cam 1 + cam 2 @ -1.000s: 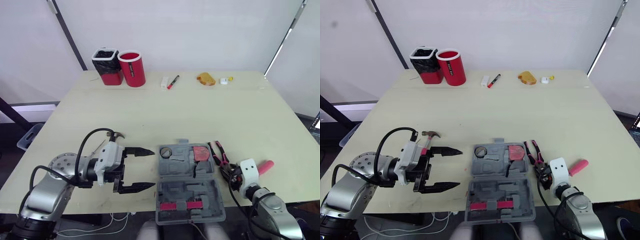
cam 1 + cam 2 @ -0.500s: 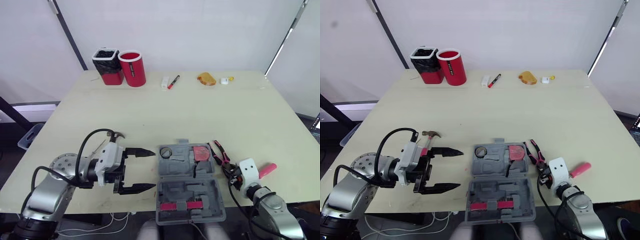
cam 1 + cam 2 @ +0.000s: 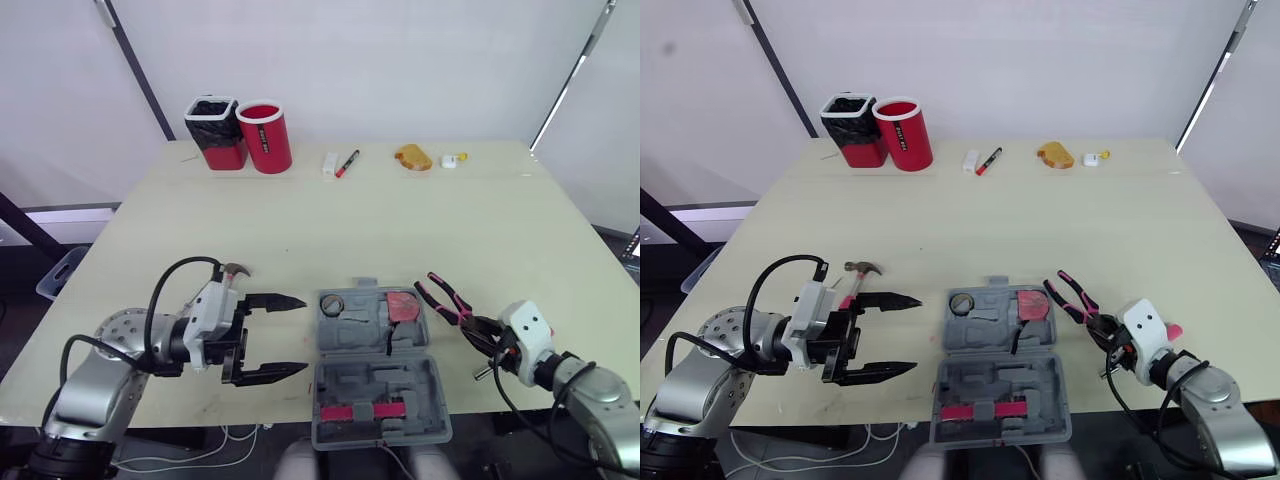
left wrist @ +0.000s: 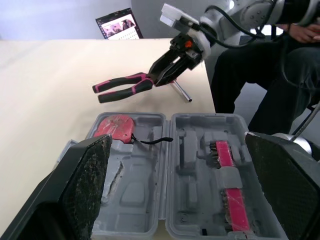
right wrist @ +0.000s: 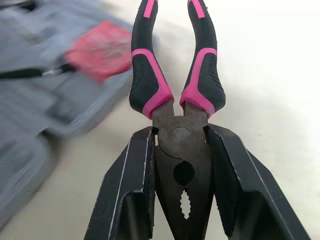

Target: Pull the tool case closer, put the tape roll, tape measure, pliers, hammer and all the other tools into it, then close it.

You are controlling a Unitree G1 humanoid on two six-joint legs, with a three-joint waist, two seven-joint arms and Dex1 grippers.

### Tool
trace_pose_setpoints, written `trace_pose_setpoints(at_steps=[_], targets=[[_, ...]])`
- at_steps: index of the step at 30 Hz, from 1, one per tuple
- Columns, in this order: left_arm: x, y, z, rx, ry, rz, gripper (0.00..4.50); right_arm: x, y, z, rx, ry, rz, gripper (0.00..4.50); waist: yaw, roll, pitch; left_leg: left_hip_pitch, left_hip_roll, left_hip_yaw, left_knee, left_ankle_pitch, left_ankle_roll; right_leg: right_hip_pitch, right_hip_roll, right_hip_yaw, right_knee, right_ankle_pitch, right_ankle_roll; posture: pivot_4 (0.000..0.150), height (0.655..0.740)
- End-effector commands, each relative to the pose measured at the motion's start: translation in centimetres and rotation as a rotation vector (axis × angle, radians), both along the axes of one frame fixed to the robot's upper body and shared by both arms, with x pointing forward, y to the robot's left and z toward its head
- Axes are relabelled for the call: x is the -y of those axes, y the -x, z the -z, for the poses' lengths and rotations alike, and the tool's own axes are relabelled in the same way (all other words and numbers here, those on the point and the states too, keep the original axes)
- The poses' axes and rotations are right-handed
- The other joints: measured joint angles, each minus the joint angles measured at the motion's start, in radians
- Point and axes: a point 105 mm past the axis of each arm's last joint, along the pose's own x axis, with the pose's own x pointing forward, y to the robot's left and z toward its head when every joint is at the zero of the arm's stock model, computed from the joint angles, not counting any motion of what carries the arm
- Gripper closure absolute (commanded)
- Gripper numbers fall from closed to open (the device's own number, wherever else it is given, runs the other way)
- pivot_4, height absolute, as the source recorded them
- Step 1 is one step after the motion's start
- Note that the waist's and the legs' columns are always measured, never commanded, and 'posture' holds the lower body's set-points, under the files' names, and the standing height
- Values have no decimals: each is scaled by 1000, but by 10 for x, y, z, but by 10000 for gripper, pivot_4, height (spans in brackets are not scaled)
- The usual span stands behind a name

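Note:
The grey tool case (image 3: 376,386) lies open near the table's front edge. In its far half sit a tape roll (image 3: 332,304) and a red tape measure (image 3: 403,305). My right gripper (image 3: 489,336) is shut on the head of the pink-and-black pliers (image 3: 444,296), holding them raised just right of the case with the handles pointing toward it; the right wrist view shows the pliers (image 5: 175,85) between the fingers (image 5: 127,195). My left gripper (image 3: 276,338) stands open just left of the case. The hammer (image 3: 233,271) lies beyond it, partly hidden.
At the table's back stand a red cup (image 3: 265,137) and a black-lined red bin (image 3: 214,132), with a marker (image 3: 346,163), an orange object (image 3: 411,158) and a small white item (image 3: 449,160). A metal shaft (image 4: 180,91) lies under the right gripper. A seated person (image 4: 280,60) is off to the right.
My right gripper has lifted the pliers off the table, handles now tilted toward the case. The left gripper has stayed open in about the same place.

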Motion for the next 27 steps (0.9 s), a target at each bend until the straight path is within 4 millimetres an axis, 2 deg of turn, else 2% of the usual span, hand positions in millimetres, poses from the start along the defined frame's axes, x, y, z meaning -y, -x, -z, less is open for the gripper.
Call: trace_pose_setpoints(at_steps=[1,7,18,27], targets=[[-9,0,-7,20,-6,-1,0,-18,1,-24,37,17,-162,35339,-1,0,0,0,0,0,0,0,0,0,0,0,0,0,0,1500,7400],[-26,-5,-13,17,-14,-41,0,-52,2,-38,-44,125,-467,35339,1,0,0,0,0,0,0,0,0,0,1,-1,0,0,0,1500,7400],[-60,-4,-6,-39,-70,-76,0,-114,-17,-39,-58,317,-701,35339,0,-1,1,-1,1,-1,1,0,0,-1,0,-2,0,0,-1,1500,7400],[-68,-8,-5,-42,-72,-91,0,-125,-32,-29,-64,447,-712,35339,4,-1,1,-3,0,0,1,0,0,-2,-2,-2,0,0,0,1500,7400]])
